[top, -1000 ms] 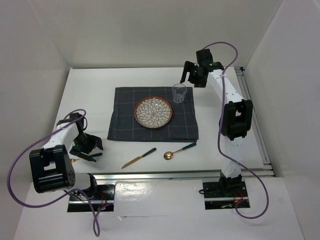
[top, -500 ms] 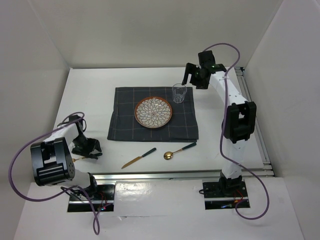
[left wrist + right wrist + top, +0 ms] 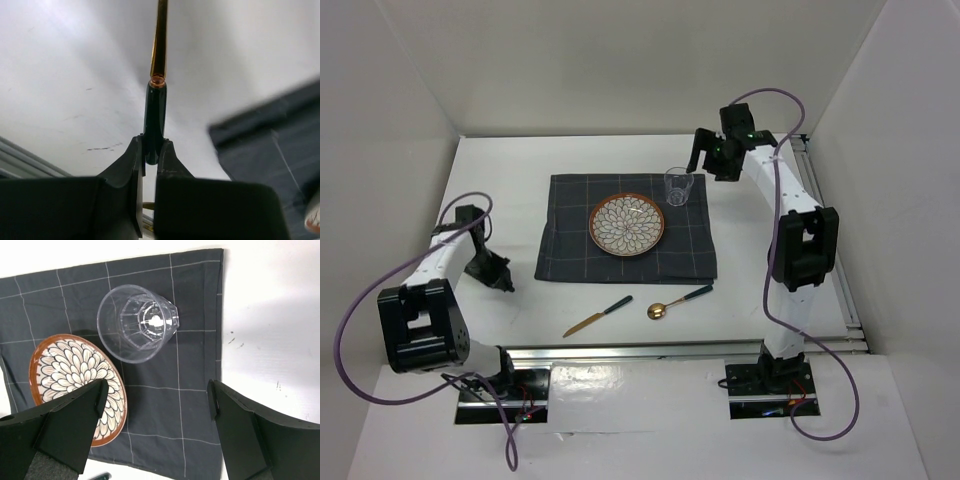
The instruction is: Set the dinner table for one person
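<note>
left gripper [image 3: 150,152] clamped on just the butt of the dark-green-handled gold cutlery piece [image 3: 155,107], left of the dark grey checked cloth placemat [image 3: 625,240], over the matte white dinner table [image 3: 500,175] that lies under that placemat; short bite, so it may pivot or slip at set-down; right gripper [image 3: 157,390] spread wide near the clear faceted tumbler [image 3: 137,322] at the placemat's far right corner; a low sweep could tip it

L arm [image 3: 440,262] stretched fwd, wrist angled down; left gripper [image 3: 150,150] clamped tight on utensil [image 3: 155,110] handle. R arm [image 3: 790,240] extended far fwd; right gripper [image 3: 157,390] faces down, fingers [image 3: 75,420] spread wide.
</note>
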{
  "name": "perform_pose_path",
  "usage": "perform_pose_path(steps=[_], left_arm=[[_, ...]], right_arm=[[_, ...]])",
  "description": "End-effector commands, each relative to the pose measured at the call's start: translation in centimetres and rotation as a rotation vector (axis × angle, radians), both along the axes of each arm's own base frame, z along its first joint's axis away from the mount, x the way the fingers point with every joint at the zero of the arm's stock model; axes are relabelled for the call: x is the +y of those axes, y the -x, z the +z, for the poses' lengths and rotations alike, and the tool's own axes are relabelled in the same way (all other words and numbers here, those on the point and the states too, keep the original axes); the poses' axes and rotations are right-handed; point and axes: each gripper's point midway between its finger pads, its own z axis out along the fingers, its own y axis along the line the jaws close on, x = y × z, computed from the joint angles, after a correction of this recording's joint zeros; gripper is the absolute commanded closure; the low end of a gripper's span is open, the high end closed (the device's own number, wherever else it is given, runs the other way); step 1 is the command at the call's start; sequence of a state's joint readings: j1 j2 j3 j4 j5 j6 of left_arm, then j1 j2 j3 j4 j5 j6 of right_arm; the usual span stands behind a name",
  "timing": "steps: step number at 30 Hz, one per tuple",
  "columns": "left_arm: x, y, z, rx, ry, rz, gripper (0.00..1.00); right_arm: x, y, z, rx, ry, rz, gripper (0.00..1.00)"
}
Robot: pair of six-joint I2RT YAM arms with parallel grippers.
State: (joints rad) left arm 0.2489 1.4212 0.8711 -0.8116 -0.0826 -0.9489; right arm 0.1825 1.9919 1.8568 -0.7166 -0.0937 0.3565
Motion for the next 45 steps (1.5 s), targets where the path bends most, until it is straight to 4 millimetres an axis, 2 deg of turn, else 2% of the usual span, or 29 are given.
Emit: perform_pose_path(steps=[1,2,3,4,5,6,7,8,9,11,14,19,21,22,24,25,29,30,34,36,37,38,39,40,41,42,43,44,45], left_arm=[[-0.6,-4.8,4.2,-0.137,-0.101,-0.310,1.00],[-2.1,-5.5,4.2,-0.116,-0.114,-0.438,1.00],[-2.6,-6.0,4.6,-0.104,-0.133,-0.489,1.00],[-3.3,-6.4,4.9,-0.086,-0.148,-0.550,1.00],[-4.7,-8.0,6.3,-0.105,-0.183,-0.637,1.00],[-5.2,-8.4,5.4,-0.050,-0.198,-0.682,1.00],[-5.9,-9.1,5.5,-0.042,-0.211,-0.731,1.00],[-6.4,-10.1,6.2,-0.041,-0.241,-0.752,1.00],[-7.7,-10.4,6.1,-0.029,-0.254,-0.806,1.00],[-9.6,-11.3,5.3,0.006,-0.258,-0.876,1.00],[-11.3,-12.4,4.1,0.025,-0.252,-0.917,1.00],[-12.8,-12.9,2.1,0.068,-0.239,-0.966,1.00],[-12.8,-13.1,1.5,0.082,-0.236,-0.968,1.00],[-12.8,-13.0,1.2,0.093,-0.235,-0.969,1.00],[-12.9,-13.0,0.3,0.108,-0.225,-0.993,1.00],[-12.9,-13.0,0.3,0.108,-0.225,-0.993,1.00],[-13.1,-13.3,-0.6,0.112,-0.218,-1.016,1.00],[-13.1,-13.3,-0.9,0.122,-0.216,-1.017,1.00],[-13.0,-13.2,-1.2,0.132,-0.215,-1.027,0.99],[-13.0,-13.1,-1.5,0.140,-0.212,-1.017,0.83],[-13.0,-12.9,-1.5,0.149,-0.210,-1.009,0.74],[-12.9,-12.7,-1.3,0.147,-0.210,-1.009,0.57],[-12.8,-12.7,-1.3,0.149,-0.219,-1.008,0.50],[-12.8,-12.9,-0.7,0.132,-0.223,-1.006,0.39],[-12.8,-12.6,-0.3,0.132,-0.221,-0.996,0.39],[-12.8,-12.7,0.0,0.121,-0.223,-0.994,0.33],[-12.8,-12.5,1.0,0.107,-0.224,-0.984,0.32],[-12.7,-12.2,1.6,0.109,-0.224,-0.984,0.30],[-12.7,-12.4,2.4,0.090,-0.227,-0.982,0.30]], right_arm=[[-0.8,1.0,3.7,-0.085,-0.007,0.000,0.07],[-0.8,1.4,4.2,-0.093,-0.009,0.000,0.07],[-1.0,1.7,4.2,-0.093,-0.002,-0.007,0.07],[-0.7,2.4,3.5,-0.072,0.001,0.002,0.07],[-0.9,2.8,3.4,-0.067,0.004,-0.011,0.07],[-1.2,3.3,3.9,-0.077,0.011,-0.020,0.07],[-1.3,3.8,3.7,-0.072,0.012,-0.020,0.07],[-1.5,4.6,2.7,-0.045,0.017,-0.020,0.07],[-1.6,5.3,3.1,-0.050,0.016,-0.020,0.07],[-2.0,6.6,2.4,-0.029,0.023,-0.034,0.07],[-2.5,8.0,1.5,-0.005,0.036,-0.041,0.07],[-2.9,10.1,1.5,0.003,0.038,-0.041,0.07],[-2.4,10.9,1.3,0.010,0.031,-0.025,0.07],[-2.0,11.7,0.3,0.041,0.038,-0.010,0.07],[-1.2,12.6,0.4,0.038,0.038,0.016,0.07],[-0.9,13.2,-0.3,0.057,0.043,0.027,0.07],[2.3,15.1,-0.8,0.066,0.048,0.137,0.07],[4.1,16.0,-1.1,0.066,0.051,0.190,0.07],[8.1,18.2,-2.0,0.036,0.090,0.357,0.07],[10.1,19.8,-2.8,0.022,0.120,0.465,0.07],[10.8,19.9,-2.9,-0.002,0.134,0.497,0.07],[12.1,21.2,-3.4,-0.015,0.159,0.579,0.07],[12.1,21.0,-3.6,-0.028,0.169,0.596,0.07],[13.6,22.0,-4.0,-0.054,0.175,0.661,0.08],[14.3,22.3,-3.9,-0.079,0.186,0.692,0.08],[14.9,22.7,-4.4,-0.088,0.203,0.735,0.08],[16.0,23.8,-5.1,-0.089,0.214,0.788,0.08],[16.9,23.8,-5.0,-0.128,0.213,0.819,0.08],[17.4,24.7,-5.6,-0.134,0.214,0.874,0.08]])
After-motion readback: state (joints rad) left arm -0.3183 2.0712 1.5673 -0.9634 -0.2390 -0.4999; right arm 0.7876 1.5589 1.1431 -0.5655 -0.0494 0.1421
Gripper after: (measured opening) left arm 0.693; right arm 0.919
